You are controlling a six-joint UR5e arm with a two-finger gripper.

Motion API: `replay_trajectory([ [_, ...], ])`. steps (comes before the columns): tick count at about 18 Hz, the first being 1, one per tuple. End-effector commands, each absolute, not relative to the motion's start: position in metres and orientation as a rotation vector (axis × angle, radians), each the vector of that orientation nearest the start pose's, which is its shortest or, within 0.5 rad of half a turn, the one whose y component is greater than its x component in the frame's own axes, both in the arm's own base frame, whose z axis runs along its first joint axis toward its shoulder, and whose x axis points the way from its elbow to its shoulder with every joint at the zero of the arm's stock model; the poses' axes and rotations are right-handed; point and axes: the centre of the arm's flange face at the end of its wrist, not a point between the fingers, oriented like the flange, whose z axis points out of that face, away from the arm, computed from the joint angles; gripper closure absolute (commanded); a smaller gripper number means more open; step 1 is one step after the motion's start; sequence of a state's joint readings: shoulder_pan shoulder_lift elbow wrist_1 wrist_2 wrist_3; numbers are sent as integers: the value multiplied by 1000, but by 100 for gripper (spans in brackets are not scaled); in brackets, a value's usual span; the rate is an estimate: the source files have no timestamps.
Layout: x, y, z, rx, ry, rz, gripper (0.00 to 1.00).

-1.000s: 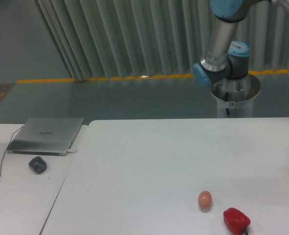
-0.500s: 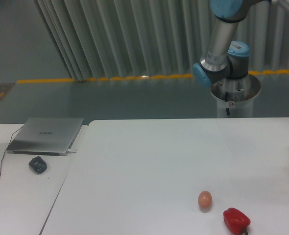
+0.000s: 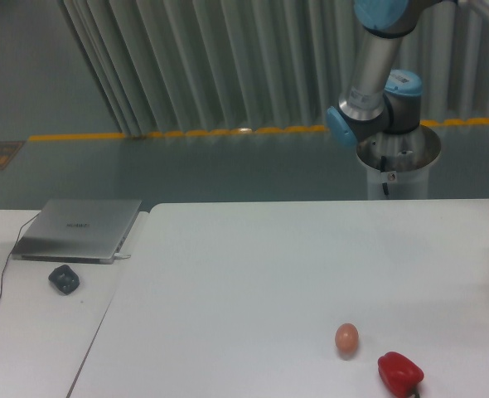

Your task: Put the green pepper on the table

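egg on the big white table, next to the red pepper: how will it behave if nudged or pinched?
The small tan egg is smooth and oval with no flat side showing, so a nudge would probably send it rolling in a curve across the bare white table. It looks thin-shelled, so likely fragile under a firm pinch. The glossy red bell pepper beside it might stop a roll that way.

Large white table (image 3: 253, 265) carries a tan egg (image 3: 346, 337) just beside a red pepper (image 3: 399, 373) near its front edge, arm base (image 3: 396, 157) behind the far edge, closed silver laptop (image 3: 79, 229) and dark mouse (image 3: 64, 279) on the side table (image 3: 37, 340) to the left.
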State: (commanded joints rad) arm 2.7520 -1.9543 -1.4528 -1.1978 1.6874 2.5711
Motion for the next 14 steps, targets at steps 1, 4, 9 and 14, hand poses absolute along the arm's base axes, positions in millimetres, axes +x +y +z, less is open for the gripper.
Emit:
replay_trajectory([
  [1,-550,362,369,-2533,2077,103,60],
  [4,-547,368,376,-2535,1954,104,61],
  [9,-541,378,391,-2550,1724,68,61],
  [14,-516,410,399,-2640,1474,68,61],
])
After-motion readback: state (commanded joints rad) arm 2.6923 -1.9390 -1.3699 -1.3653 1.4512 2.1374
